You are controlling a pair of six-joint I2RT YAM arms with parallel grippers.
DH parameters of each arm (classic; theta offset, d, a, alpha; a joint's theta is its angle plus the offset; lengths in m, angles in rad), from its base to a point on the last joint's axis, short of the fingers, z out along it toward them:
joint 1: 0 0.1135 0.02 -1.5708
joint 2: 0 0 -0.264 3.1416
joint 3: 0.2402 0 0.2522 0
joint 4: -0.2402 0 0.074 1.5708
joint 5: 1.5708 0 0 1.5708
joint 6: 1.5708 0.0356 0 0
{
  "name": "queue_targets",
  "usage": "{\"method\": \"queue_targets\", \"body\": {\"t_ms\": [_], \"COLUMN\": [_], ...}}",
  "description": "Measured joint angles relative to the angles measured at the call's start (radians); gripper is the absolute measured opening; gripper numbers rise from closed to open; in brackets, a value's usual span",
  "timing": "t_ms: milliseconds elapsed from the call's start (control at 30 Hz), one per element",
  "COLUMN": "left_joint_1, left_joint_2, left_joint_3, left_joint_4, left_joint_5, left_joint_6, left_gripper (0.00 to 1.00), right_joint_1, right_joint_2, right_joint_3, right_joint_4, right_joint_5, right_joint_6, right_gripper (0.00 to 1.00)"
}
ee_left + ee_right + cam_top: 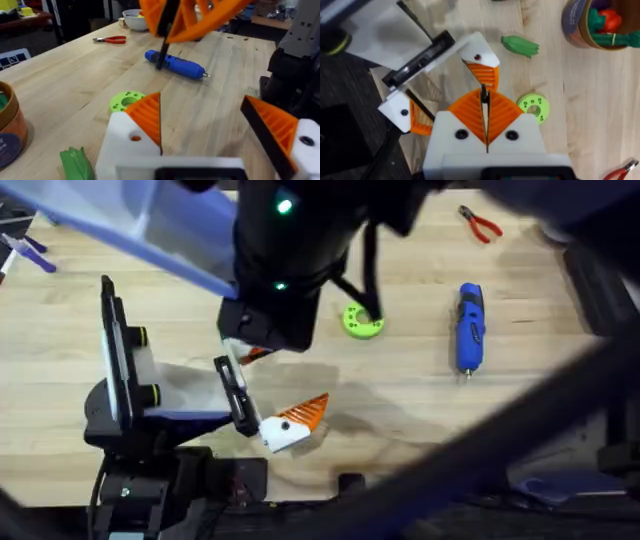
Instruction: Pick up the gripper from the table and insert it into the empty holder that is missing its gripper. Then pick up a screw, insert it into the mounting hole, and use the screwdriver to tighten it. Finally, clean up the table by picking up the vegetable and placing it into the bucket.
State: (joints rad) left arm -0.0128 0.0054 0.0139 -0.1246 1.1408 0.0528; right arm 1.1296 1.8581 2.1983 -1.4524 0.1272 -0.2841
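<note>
My right end effector (485, 117) has its orange pads closed on a small dark screw, hanging just above my left end effector (215, 125); the left one stands wide apart, both orange fingertips mounted on white bases, gripping nothing; the blue screwdriver (469, 326) lies on the worktop (400, 390) well off to the right; green disc (362, 322) between; green vegetable (521, 45) lies near the bucket (580, 25); red pliers (481, 223) at the far edge.

Left gripper (207, 127) agape, right gripper (484, 102) (above it) pinched.
</note>
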Motion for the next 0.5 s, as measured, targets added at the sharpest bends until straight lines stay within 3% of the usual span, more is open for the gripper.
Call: {"method": "queue_targets", "body": {"t_ms": [500], "left_joint_1": [0.0], "left_joint_2": [0.0], "left_joint_3": [0.0], "left_joint_4": [0.0], "left_joint_5": [0.0], "left_joint_6": [0.0], "left_gripper": [0.986], "right_joint_1": [0.017], "right_joint_2": [0.043], "right_joint_3": [0.0], "right_joint_4": [0.041], "right_joint_5": [0.0], "right_joint_6": [-0.038], "right_gripper": [0.006]}}
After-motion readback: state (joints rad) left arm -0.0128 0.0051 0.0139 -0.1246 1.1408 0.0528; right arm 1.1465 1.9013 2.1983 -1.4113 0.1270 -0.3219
